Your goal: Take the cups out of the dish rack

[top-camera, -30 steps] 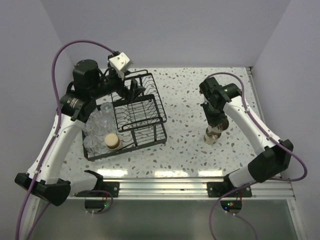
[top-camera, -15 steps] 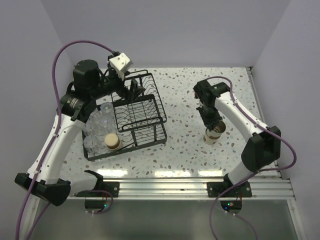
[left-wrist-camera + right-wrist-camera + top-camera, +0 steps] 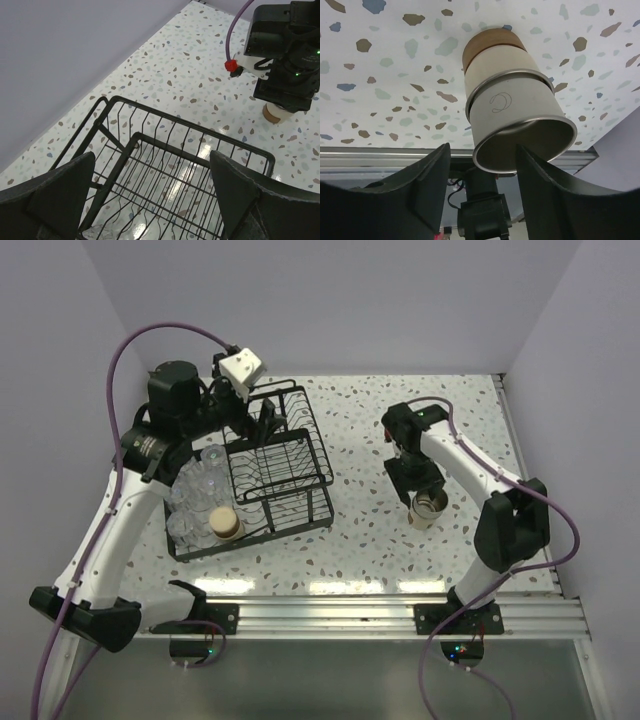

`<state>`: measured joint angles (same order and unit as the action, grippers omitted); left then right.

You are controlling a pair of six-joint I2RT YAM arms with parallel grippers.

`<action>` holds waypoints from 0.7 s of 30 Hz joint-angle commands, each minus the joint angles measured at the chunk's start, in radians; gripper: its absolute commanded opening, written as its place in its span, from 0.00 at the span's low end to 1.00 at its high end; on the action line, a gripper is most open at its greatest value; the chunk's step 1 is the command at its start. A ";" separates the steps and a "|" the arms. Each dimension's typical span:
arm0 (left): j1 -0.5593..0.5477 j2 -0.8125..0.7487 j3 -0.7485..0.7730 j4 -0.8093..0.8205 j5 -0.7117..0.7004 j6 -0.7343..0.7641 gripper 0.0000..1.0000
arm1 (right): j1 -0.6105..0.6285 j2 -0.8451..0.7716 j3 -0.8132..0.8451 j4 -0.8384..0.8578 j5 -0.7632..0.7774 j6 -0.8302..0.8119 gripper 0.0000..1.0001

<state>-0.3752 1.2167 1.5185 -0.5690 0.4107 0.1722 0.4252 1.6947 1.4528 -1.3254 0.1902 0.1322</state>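
The black wire dish rack (image 3: 290, 502) (image 3: 165, 155) stands on the left of the table. Clear cups (image 3: 200, 485) and a tan cup (image 3: 225, 523) sit in its left basket. My left gripper (image 3: 262, 422) (image 3: 150, 195) hovers open over the rack's far end, with only wire bars between its fingers. On the right, a tan-and-cream cup (image 3: 429, 509) (image 3: 512, 120) (image 3: 274, 113) stands on the table, mouth up, with another cup nested in it. My right gripper (image 3: 424, 496) (image 3: 481, 150) is open astride one side of the upper cup's rim, with one finger outside and the other over its mouth.
The table is speckled white terrazzo (image 3: 370, 440). A metal rail (image 3: 330, 612) runs along its near edge, and purple walls close in the back and sides. The right arm's elbow (image 3: 510, 525) sits near the right front.
My right gripper has opened and let go of the upper cup, which now sits nested in the tan-and-cream cup on the table. That arm's wrist shifted slightly left. The left arm has hardly moved.
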 commanded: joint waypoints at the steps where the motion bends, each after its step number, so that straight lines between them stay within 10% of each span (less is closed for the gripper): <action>1: -0.001 -0.032 0.011 -0.046 -0.097 0.036 1.00 | -0.003 -0.046 0.052 -0.005 -0.017 -0.019 0.61; 6: 0.028 -0.089 -0.006 -0.187 -0.251 0.116 1.00 | -0.003 -0.141 0.070 0.061 -0.076 -0.017 0.71; 15: 0.473 -0.174 -0.067 -0.442 -0.099 0.337 0.88 | -0.002 -0.259 0.077 0.130 -0.126 -0.040 0.75; 21: 0.513 -0.197 -0.281 -0.502 -0.072 0.507 0.84 | -0.002 -0.300 0.061 0.146 -0.098 -0.040 0.77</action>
<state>0.1318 1.0241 1.3499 -0.9714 0.2886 0.5438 0.4252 1.4322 1.5059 -1.2026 0.0872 0.1139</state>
